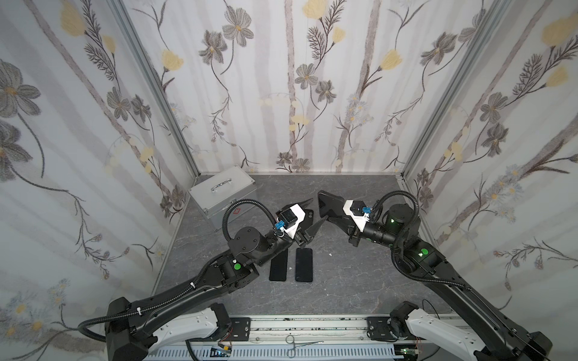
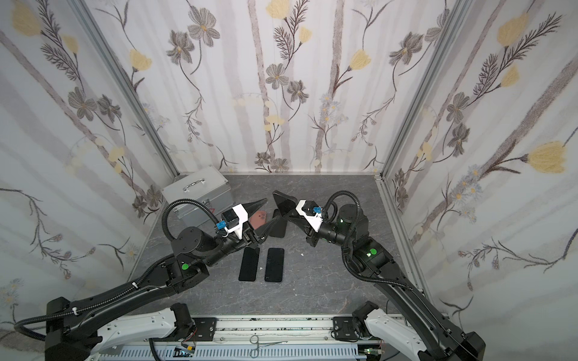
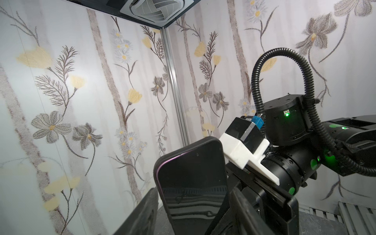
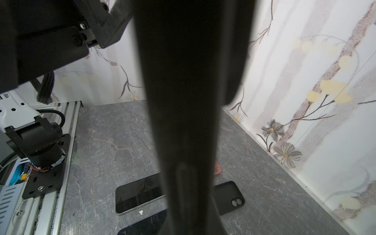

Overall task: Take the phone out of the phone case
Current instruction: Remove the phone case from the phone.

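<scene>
The phone (image 1: 329, 202), in its black phone case (image 3: 203, 141), is up in the air above the bench (image 1: 344, 281). The right jaws are closed on it. The left jaws stand wide, one on each side of its end.

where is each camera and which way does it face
top views: high at the front, looking down and back; left gripper and right gripper show.
left wrist: on the left arm, facing the right arm's held phone; own fingers show.
right wrist: on the right arm, looking past its gripper at the table.
shared: top and right wrist views show the loose phones.
</scene>
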Robot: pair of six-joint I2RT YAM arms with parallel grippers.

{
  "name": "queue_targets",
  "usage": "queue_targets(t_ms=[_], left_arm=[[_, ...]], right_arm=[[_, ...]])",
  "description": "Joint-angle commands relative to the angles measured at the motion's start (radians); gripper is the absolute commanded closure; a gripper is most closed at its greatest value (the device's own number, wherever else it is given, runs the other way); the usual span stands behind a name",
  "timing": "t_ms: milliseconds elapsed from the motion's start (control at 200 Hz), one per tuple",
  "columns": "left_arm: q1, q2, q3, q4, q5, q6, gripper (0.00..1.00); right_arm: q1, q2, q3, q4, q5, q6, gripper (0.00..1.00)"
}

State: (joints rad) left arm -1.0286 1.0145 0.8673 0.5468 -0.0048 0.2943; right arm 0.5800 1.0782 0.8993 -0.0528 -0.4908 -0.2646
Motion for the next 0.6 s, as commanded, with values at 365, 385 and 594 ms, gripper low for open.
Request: queue_targets(t_ms=[365,385,594], left_arm=[[-0.002,0.012,0.013,0.028,-0.023,0.038,0.46],[0.000,0.012,0.013,0.028,-0.023,0.037,0.47],[-0.001,0.012,0.012,0.030,-0.027,0.041,0.47]], right_arm=[[0.031,0.006,0.015,0.001,0.014,-0.049,1.00],[0.033,0.008,0.015,0.001,0.015,-0.049,1.00],[0.043,0.004,0.015,-0.002,0.020,-0.053,1.00]])
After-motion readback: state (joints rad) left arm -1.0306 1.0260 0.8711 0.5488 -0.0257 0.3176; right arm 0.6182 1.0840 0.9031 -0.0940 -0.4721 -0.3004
